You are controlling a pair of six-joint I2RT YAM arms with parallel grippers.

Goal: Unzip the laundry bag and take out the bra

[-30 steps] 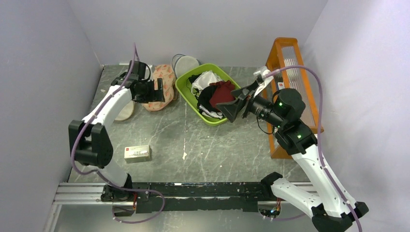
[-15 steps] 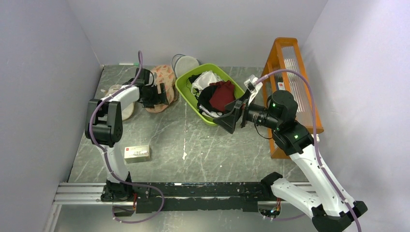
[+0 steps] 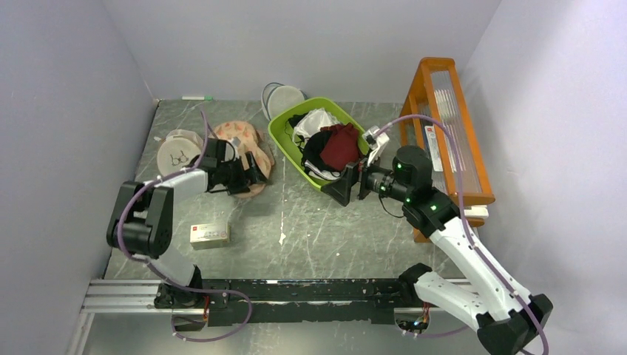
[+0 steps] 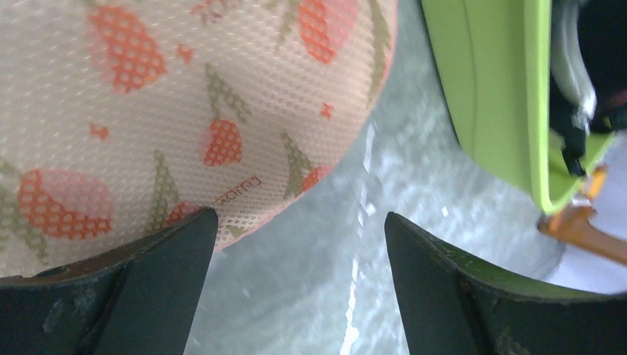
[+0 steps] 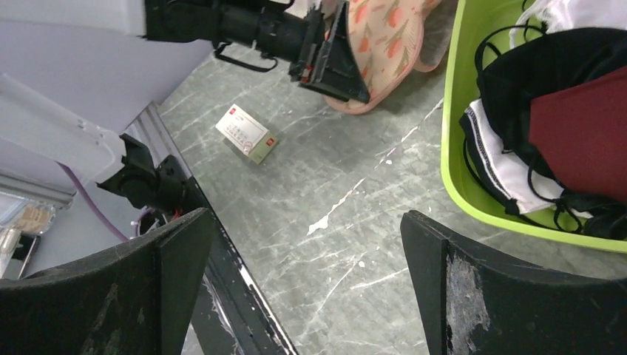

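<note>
Left jaws wide apart and empty, low over the bench (image 3: 296, 222). Rounded edge of the laundry bag (image 4: 185, 96) right at their left-hand finger, touching or just behind it, hard to tell which; bare stone across the rest of the gap. Bag closed by the look of it, both lobes folded together, no zip pull to be made out. No sight of the bra, presumably inside. Beyond the right-hand finger of those jaws, the wall of the green basket (image 4: 488, 89).

Judging by the padded mesh: light, soft, springy, likely to slide on the smooth bench rather than stay put under a tug. Best to pin one lobe flat, then pinch the zip tab, not the fabric, since mesh snags easily. For the bra, expect limp, light cloth; take a fold or a strap and lift slowly.

Right jaws equally wide, holding nothing, hovering just off the basket's near corner. Dark red garment (image 5: 584, 140) heaped off their right-hand finger, a small box (image 5: 248, 134) ahead toward their left.
</note>
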